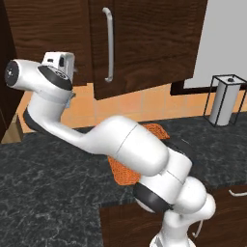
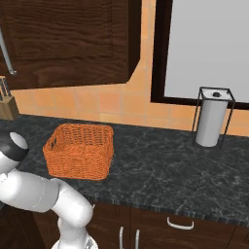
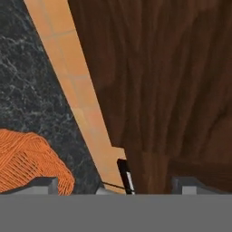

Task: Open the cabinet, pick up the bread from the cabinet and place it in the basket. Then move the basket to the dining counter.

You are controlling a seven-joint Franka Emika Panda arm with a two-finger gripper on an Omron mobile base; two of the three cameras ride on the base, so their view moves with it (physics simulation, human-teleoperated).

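Observation:
The dark wood cabinet [image 1: 144, 43] hangs above the black counter, and its long silver bar handle [image 1: 109, 44] stands upright on the door. I cannot tell whether the door is ajar. My gripper [image 1: 66, 65] is raised at the cabinet's lower left edge, left of the handle. In the hand view the gripper [image 3: 117, 185] is open, its fingertips [image 3: 43, 183] wide apart with nothing held, and the cabinet's underside [image 3: 163, 90] is close ahead. The orange woven basket [image 2: 80, 148] sits on the counter, partly behind my arm [image 1: 155, 129]. The bread is hidden. The dining counter is out of view.
A paper towel roll in a black wire holder [image 2: 212, 119] stands at the right on the black marbled countertop [image 2: 160, 170]. A knife block [image 2: 6, 104] sits at the far left by the orange tiled wall. Low drawer fronts with curved handles [image 2: 180, 224] run below the counter.

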